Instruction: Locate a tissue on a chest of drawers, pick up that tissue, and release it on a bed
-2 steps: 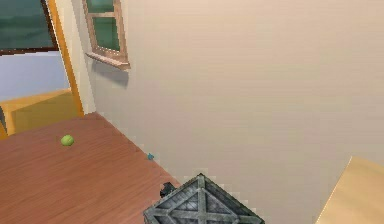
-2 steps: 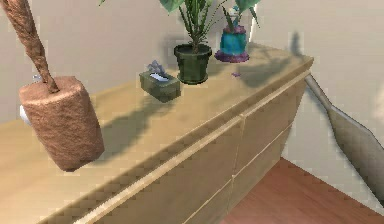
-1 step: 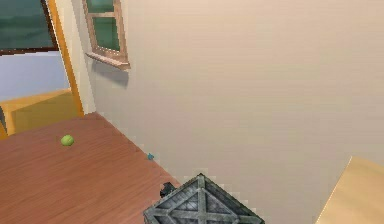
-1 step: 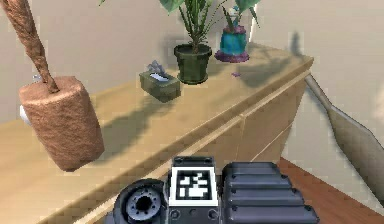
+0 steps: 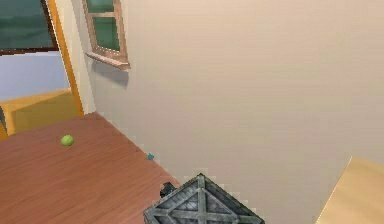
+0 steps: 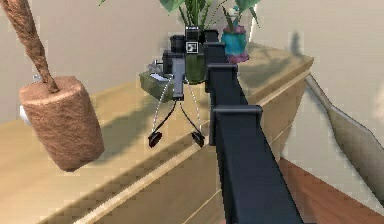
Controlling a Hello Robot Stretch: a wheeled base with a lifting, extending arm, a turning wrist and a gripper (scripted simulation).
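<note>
A light wooden chest of drawers [image 6: 105,180] runs across the arm side view. My arm, a dark bar [image 6: 235,130], reaches out over its top. The gripper [image 6: 176,140] hangs above the bare wooden top, its two thin fingers [image 6: 156,138] pointing down, and it holds nothing. A small grey and white thing [image 6: 157,73] lies on a green box on the top just left of the gripper's dark body; I cannot make out what it is.
On the chest stand a brown cylindrical pot with a trunk [image 6: 63,122], a green-potted plant [image 6: 196,66] and a teal-potted plant [image 6: 235,42]. The forward view has a beige wall, a window [image 5: 105,35], wooden floor, a green ball [image 5: 68,140], a dark crate [image 5: 203,203] and a light wood corner [image 5: 355,195].
</note>
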